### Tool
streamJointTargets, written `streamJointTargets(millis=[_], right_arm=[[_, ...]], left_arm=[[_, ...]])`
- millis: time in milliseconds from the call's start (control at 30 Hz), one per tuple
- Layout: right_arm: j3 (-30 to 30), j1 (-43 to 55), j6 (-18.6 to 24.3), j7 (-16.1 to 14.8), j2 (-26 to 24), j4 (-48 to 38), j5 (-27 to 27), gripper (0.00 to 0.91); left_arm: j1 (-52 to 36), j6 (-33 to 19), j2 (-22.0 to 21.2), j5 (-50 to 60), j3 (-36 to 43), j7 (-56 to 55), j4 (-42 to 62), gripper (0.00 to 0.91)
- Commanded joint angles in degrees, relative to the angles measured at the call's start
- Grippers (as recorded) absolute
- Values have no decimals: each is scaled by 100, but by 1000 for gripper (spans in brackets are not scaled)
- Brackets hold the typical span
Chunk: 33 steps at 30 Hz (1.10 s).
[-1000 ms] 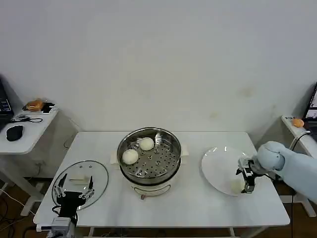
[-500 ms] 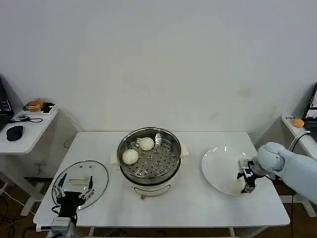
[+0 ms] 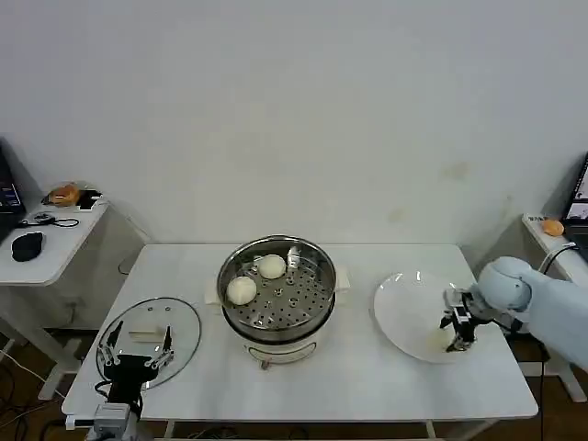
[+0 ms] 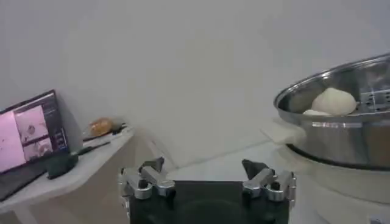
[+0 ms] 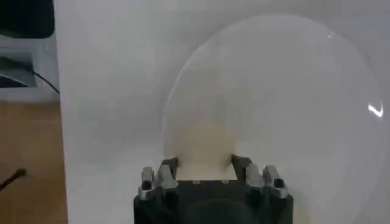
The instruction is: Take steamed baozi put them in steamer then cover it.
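Your right gripper [image 3: 457, 333] sits low over the white plate [image 3: 404, 312] at the 3 o'clock side of the table [image 3: 367, 386], and in the right wrist view its fingers [image 5: 166, 172] stand on either side of a baozi [image 5: 205, 145] on that plate, close against its flanks; I judge them closed on it or nearly so, but you cannot confirm a firm clamp from these pictures. Your left gripper [image 3: 136, 354] hangs parked with its fingers spread over the glass cover [image 3: 152, 335], which lies flat on the table at about 9 o'clock from the steamer [image 3: 276, 285]. Two baozi [image 3: 242, 290] already rest on the perforated floor inside the steamer, toward its 10 o'clock side, one just beside the other. So you are roughly midway: two buns loaded, one being picked, and any fourth I cannot make out on the plate. Loading the rest and the covering are still to do. As for orientation, the bun is a round dome with no real long axis, flat side down and crown up, so approach angle matters little. The cover lies rim down with its cream handle [image 3: 147, 333] on top, its long side running 3 to 9 o'clock.
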Motion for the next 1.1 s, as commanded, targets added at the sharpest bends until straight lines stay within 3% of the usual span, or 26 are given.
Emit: streamJointTargets(millis=[33,300,500,800,867,1100], right_arm=[[81,701,16,-43,50,-13,234,625],[-507,2161,1,-64,473,-90,766,625],[-1416,3492,-41,25,1396,-89,1076,625],[-1498,3764,-168,125,2671,-272,1398,635],[-1513,3720,-169,150,3176,-320,1424,635],[-1459,3250,-133,180,4203,-672,1322,635]], left_arm=[[-21,13,15,-4,16,3,-10,907],[-54,17,85,-56,-7,9,11,907],[-62,25,89,-137,-99,9,21,907],[-24,50,25,-133,-191,6,-28,907],[-16,56,0,-128,-230,7,-44,907],[39,62,-57,-136,-364,6,-117,907]])
